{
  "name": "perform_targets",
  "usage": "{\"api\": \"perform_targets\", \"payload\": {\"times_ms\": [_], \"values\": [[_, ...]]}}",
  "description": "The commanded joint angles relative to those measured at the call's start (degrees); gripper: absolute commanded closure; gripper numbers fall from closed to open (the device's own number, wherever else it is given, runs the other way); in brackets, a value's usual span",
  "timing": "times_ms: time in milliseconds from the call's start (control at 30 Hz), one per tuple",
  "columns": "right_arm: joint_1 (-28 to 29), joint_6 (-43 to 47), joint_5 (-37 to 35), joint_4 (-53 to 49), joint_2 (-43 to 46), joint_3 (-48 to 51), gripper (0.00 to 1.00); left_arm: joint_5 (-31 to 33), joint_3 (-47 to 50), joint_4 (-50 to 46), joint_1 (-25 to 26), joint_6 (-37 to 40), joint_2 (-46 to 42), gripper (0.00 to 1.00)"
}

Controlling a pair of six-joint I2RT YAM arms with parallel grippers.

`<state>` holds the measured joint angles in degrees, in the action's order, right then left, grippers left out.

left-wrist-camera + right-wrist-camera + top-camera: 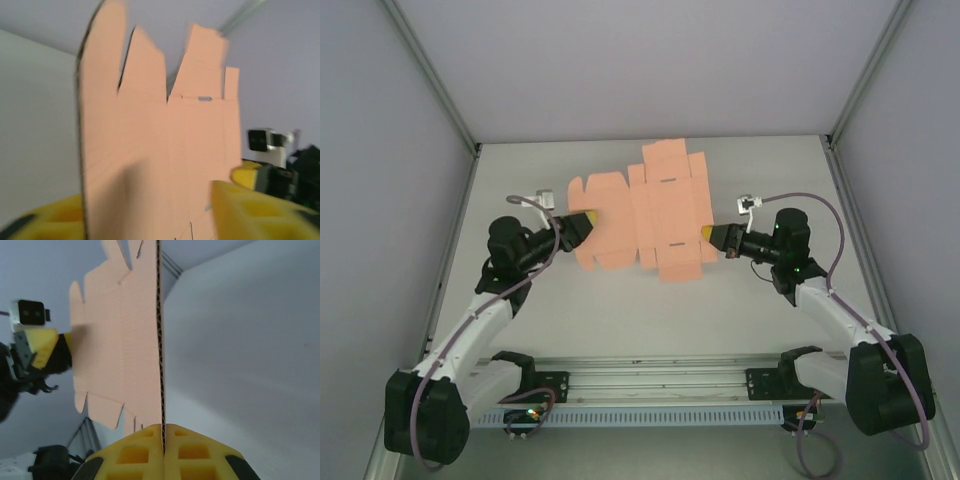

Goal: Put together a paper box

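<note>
i work on a pale grey-white table (pixel 620 320), matte and plain. three flat lavender-grey walls close it in: one on my left (pixel 380 200), one behind the table (pixel 650 60), one on my right (pixel 910 150). slim grey metal posts (pixel 432 75) run up the two far corners. a silver rail (pixel 660 380) lies along the near edge. the light is even, shadows soft.

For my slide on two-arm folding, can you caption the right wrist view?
Seen edge-on, the still-flat salmon-pink paper box is clamped at its edge between the yellow right fingers.
</note>
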<state>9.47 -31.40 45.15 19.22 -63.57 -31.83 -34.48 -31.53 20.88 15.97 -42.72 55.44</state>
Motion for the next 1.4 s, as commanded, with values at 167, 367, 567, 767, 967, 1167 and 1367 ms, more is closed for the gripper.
{"api": "perform_targets", "payload": {"times_ms": [167, 367, 567, 767, 967, 1167, 1367], "values": [[9.9, 23.6, -24.0, -25.5, -7.6, -8.0, 1.00, 25.6, -3.0, -27.2, 0.1, 8.9, -0.6, 0.00], [16.7, 30.3, -41.0, -29.9, -18.5, -16.6, 1.00, 17.4, -4.2, -23.8, 2.0, 9.9, 3.3, 0.00], [28.2, 48.5, -67.2, -22.5, -25.6, -19.2, 1.00, 8.6, -8.1, -16.5, 4.4, 7.8, 13.5, 0.00], [32.1, 61.9, -77.0, -8.0, -31.2, -16.7, 1.00, 4.2, -12.4, -10.9, 4.4, 3.7, 21.2, 0.00], [34.6, 70.9, -75.8, 7.7, -32.5, -11.2, 1.00, 0.0, -17.8, -8.5, 4.6, 2.3, 26.5, 0.00], [35.9, 71.9, -74.5, 8.2, -32.0, -10.8, 1.00, -0.4, -23.3, -11.1, 4.9, 5.3, 31.5, 0.00], [35.9, 70.5, -75.3, 8.7, -31.4, -10.7, 1.00, -5.0, -25.9, -13.8, 7.4, 6.1, 36.1, 0.07]]}}
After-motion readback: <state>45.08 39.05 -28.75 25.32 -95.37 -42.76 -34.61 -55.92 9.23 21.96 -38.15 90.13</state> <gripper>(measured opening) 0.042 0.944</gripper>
